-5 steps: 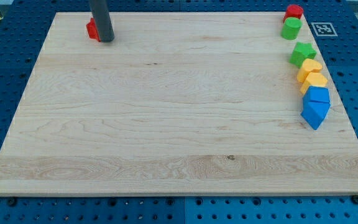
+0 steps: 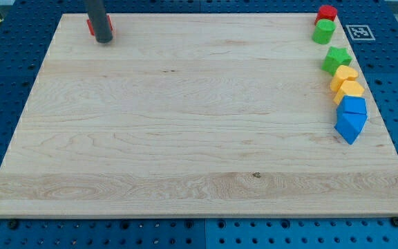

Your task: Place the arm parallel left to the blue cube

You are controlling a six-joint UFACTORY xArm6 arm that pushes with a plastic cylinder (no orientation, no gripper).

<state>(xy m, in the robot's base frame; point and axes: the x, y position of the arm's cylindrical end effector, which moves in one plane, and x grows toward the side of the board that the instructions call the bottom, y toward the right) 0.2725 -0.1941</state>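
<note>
My tip (image 2: pixel 103 40) is at the view's top left, a dark rod standing on the wooden board (image 2: pixel 185 124). It touches a small red block (image 2: pixel 91 27), mostly hidden behind the rod. The blue cube (image 2: pixel 354 106) sits at the view's right edge, with a second blue block (image 2: pixel 349 126), wedge-like, just below it. My tip is far to the left of the blue cube and well above its row.
A column of blocks lines the right edge: a red block (image 2: pixel 327 12), a green cylinder (image 2: pixel 323 32), a green star-like block (image 2: pixel 336 59), and two yellow-orange blocks (image 2: pixel 345 75) (image 2: pixel 350 90). A marker tag (image 2: pixel 357 32) lies off the board.
My tip has moved left and slightly up along the top edge. The red block beside it has shifted left and up with it.
</note>
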